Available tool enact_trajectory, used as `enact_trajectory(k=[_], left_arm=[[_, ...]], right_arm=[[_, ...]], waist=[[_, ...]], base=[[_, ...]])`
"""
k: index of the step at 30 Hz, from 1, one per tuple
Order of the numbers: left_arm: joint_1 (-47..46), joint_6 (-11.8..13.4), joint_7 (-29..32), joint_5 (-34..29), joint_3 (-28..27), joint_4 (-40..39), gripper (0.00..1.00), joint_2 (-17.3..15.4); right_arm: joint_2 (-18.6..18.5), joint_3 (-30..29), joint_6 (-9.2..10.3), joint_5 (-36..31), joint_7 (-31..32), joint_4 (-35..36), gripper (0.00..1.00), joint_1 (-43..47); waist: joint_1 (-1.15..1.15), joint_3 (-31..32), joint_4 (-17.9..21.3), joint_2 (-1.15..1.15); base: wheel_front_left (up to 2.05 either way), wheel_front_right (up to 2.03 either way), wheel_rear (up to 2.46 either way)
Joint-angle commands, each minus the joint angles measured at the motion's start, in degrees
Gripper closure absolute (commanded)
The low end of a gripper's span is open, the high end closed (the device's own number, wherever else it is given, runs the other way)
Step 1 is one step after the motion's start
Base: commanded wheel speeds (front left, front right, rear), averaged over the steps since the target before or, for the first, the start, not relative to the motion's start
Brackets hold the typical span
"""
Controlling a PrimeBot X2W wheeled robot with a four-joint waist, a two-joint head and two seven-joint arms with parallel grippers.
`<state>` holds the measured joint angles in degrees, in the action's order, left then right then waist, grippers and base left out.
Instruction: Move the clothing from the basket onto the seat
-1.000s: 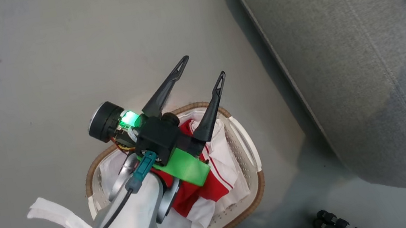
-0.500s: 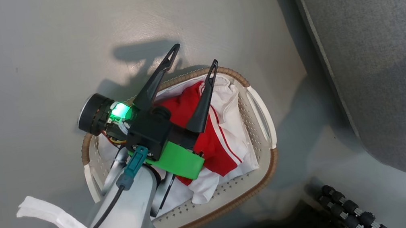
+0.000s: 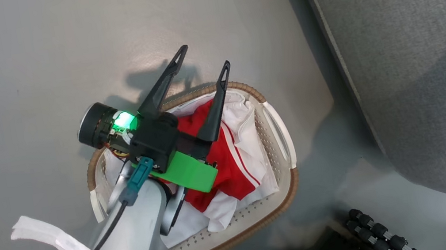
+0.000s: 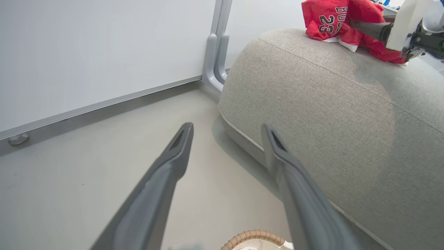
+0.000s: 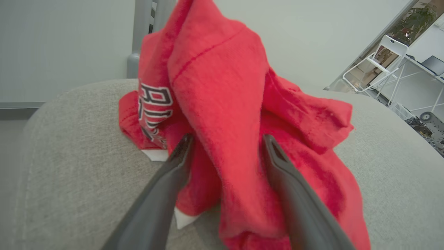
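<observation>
Red fabric, 1 garment (image 5: 222, 86) with dark lettering edged in white, lies bunched into a peak on top of the seat (image 5: 69, 156). White trim shows under the heap against the grey weave. The right gripper (image 5: 227, 139) is at this heap with its 2 fingers spread wide, released. A fold of the cloth stands between them and seems to brush their inner faces, but they do not pinch it.

The rest of the clothing (image 3: 230, 173), red with white stripes and white cloth, lies crumpled in the basket (image 3: 291, 186). The basket stands on the floor (image 3: 20, 85) near the seat's rounded edge, with a strip of floor between them. The left gripper (image 3: 205, 56) hangs above the basket's far rim, jaws wide apart, holding and touching nothing. Its fingertips point past the rim and out over the floor. In the left wrist view the 2 fingers frame floor and the seat's lower seam, with the brown woven rim at the bottom edge.

On the basket's left the floor runs broad and open up to a white wall panel (image 4: 86, 52). The seat's top spreads wide around the garment.
</observation>
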<state>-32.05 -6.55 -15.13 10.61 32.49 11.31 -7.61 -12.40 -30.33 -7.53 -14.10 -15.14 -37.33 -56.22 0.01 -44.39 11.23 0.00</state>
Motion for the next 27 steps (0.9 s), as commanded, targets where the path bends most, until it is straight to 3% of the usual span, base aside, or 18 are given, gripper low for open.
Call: enact_trajectory(k=[1,15,21,27], left_arm=[[0.49,0.03,-0.03,0.63,-0.45,-0.03,0.0,0.06],[4.55,-0.2,-0.03,2.67,-4.81,2.08,0.0,2.22],[8.85,0.43,-0.03,3.64,-9.69,2.71,0.0,3.17],[14.48,1.14,-0.03,4.75,-16.32,2.55,0.0,3.89]], right_arm=[[0.5,0.98,0.08,0.55,-0.02,0.87,0.0,2.08],[1.15,7.09,0.08,3.13,-0.02,3.58,0.0,11.26],[0.73,9.51,0.08,3.46,-0.02,2.86,0.0,11.9],[2.81,13.57,0.08,5.51,-0.02,2.82,0.0,13.53]], waist=[[-0.01,1.7,0.93,0.0],[-0.01,15.52,-1.2,0.0],[-0.01,22.6,-4.18,0.0],[-0.01,28.57,-7.11,0.0]], base=[[0.0,0.0,0.0],[0.0,0.0,0.0],[0.0,0.0,0.0],[0.0,0.0,0.0]])
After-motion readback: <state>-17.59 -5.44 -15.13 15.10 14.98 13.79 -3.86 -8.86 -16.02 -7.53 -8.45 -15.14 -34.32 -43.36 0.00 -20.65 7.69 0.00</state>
